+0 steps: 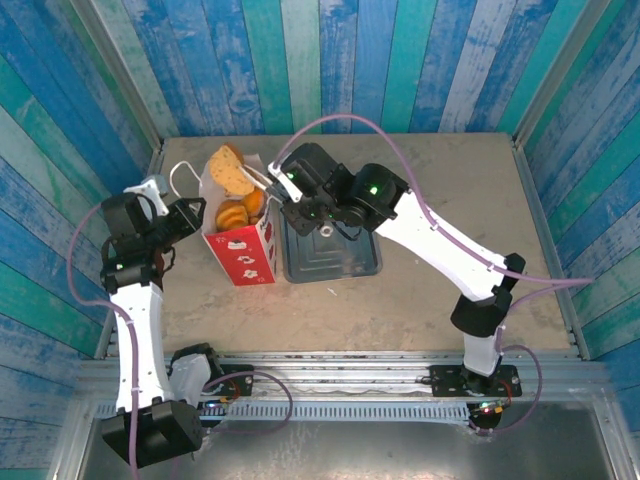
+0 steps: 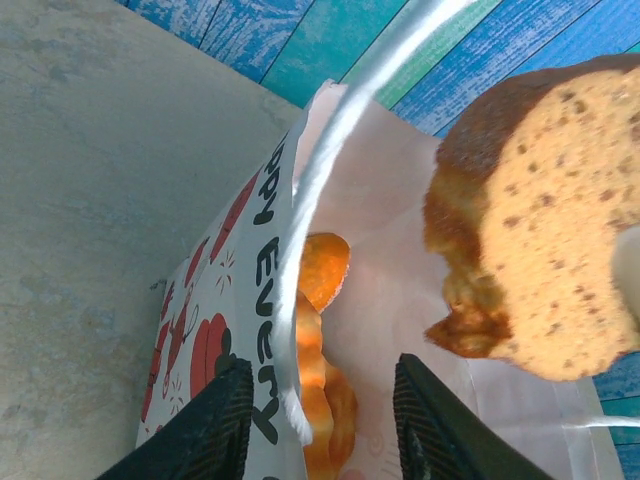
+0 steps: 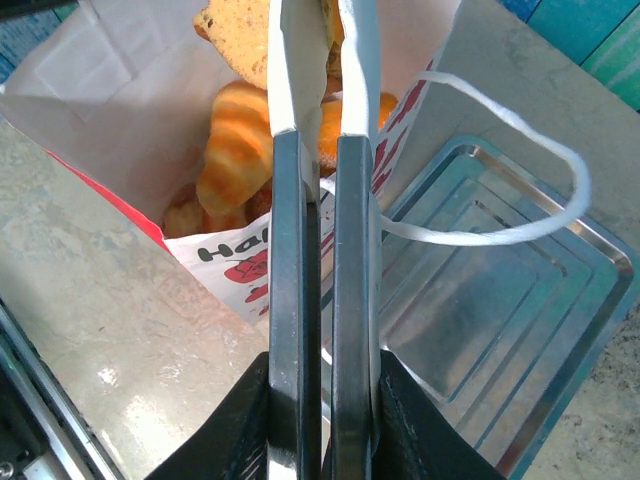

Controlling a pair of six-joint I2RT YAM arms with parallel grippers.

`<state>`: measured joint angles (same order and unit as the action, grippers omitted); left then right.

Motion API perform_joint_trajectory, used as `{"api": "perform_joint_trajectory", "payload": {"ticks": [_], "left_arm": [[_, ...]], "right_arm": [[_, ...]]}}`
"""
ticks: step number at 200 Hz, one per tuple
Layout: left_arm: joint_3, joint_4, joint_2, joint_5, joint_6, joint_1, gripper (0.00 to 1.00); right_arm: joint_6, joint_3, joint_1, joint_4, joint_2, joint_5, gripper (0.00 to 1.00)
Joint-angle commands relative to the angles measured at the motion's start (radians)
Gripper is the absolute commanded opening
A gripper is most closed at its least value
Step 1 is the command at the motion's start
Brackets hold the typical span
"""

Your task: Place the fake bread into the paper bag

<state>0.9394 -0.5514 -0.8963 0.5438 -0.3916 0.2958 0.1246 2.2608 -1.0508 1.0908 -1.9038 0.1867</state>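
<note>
Left gripper (image 2: 322, 362) stands parted astride the paper bag (image 2: 210, 330) rim, lower centre; bread (image 2: 330, 420) lies beyond its fingers. Right gripper (image 3: 322, 30) is clenched, top centre, on a bread slice.

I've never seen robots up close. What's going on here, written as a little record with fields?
bag: paper bag upright on the table, mouth open
bread: fake bread inside the bag; brown slice sticks up above the rim
tray: grey tray just right of the bag, its visible part bare
left fingers: apart, straddling the bag's left rim
right fingers: shut on the bread slice, beside a cord handle
</note>
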Motion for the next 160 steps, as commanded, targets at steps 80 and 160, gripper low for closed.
{"api": "perform_joint_trajectory", "payload": {"ticks": [80, 160], "left_arm": [[-0.054, 0.023, 0.038, 0.007, 0.015, 0.006, 0.27], [-0.08, 0.064, 0.057, 0.011, -0.022, 0.006, 0.2]], "right_arm": [[-0.026, 0.054, -0.016, 0.04, -0.092, -0.006, 0.28], [-0.028, 0.088, -0.015, 0.04, -0.077, 0.01, 0.36]]}}
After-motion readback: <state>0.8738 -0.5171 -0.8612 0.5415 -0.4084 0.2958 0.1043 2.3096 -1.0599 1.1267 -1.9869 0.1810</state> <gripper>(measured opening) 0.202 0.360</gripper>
